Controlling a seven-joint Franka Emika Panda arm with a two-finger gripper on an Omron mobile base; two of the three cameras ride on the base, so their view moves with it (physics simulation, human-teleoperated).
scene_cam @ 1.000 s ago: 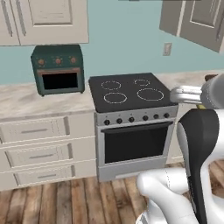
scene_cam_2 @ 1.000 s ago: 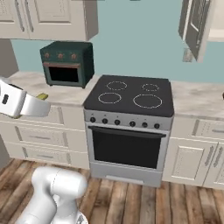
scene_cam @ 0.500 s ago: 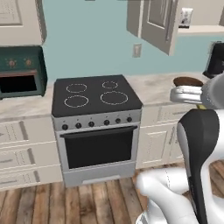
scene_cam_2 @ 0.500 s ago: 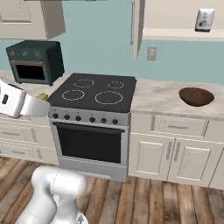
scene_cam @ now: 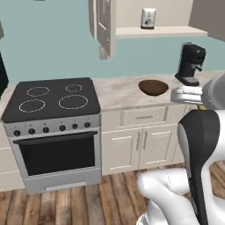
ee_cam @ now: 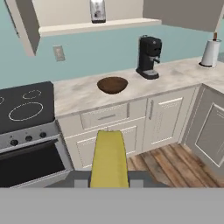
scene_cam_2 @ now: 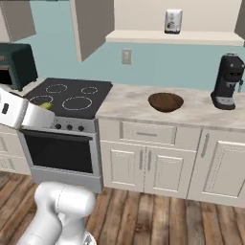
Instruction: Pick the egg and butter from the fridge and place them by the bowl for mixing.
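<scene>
Yellow and slim, the butter [ee_cam: 109, 158] juts forward out of the gripper [ee_cam: 109, 183], whose jaws are closed on its near end; in the right base view a sliver of the same yellow [scene_cam_2: 46, 105] shows just past the white hand. As a thin bar it should be light, but soft and greasy, so a hard squeeze could dent it and a loose one could let it slide; holding it across its narrow sides near one end, as now, seems sound, provided the hand is kept level. The bowl [scene_cam_2: 165, 102], dark brown wood, sits on the pale counter [scene_cam_2: 191, 112] to the right of the stove [scene_cam_2: 67, 95] and left of the black coffee machine [scene_cam_2: 228, 81]. The butter hangs in the air well short of the counter edge, out over the wooden floor. I judge that a gentle set-down on the bare counter beside the bowl would suit it, laid flat so it cannot roll or tip.
</scene>
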